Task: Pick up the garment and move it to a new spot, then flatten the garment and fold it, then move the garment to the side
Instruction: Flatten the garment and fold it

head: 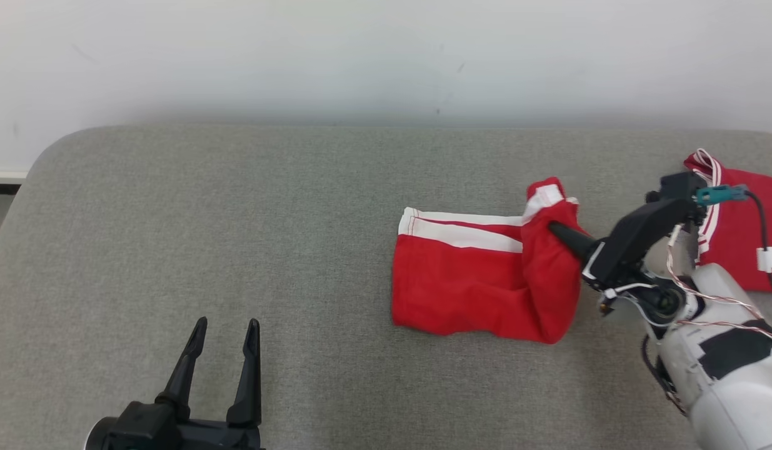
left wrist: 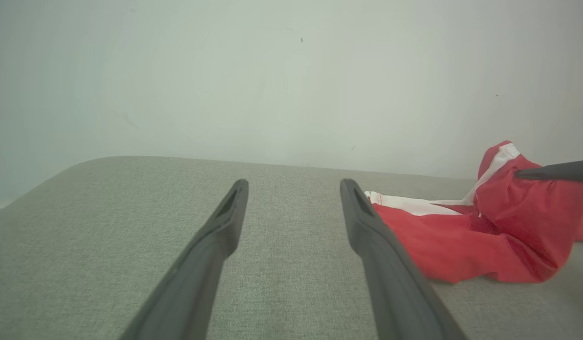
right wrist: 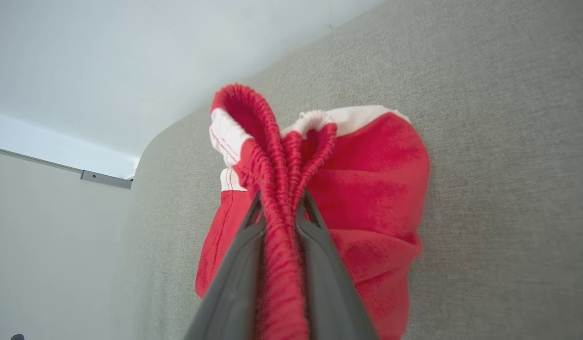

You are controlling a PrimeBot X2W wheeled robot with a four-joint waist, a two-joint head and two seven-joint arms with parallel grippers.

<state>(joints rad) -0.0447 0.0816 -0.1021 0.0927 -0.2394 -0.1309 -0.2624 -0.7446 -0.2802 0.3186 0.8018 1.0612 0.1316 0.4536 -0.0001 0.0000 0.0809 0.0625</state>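
The right gripper [right wrist: 282, 203] has its jaws pinched nearly together on the gathered elastic waistband [right wrist: 272, 141] of a pair of red shorts [head: 461, 281]. The ribbed red band runs down between the two dark fingers and bunches up in a loop just past their tips. Around those jaws the cloth is lifted and crumpled. Beyond the tips the rest of the shorts lies flat on the grey fabric-covered worktop [head: 235, 219], a white band running along its far edge. Behind the same jaws, on the wrist side of the arm, a second red garment [head: 742, 225] with red-and-white striped trim lies on the worktop, apart from the shorts. The left gripper [head: 226, 322] has its jaws spread wide with nothing between them — the shorts lie well off to their right, untouched. Ahead of both pairs of jaws the worktop ends at a pale wall [head: 386, 56].
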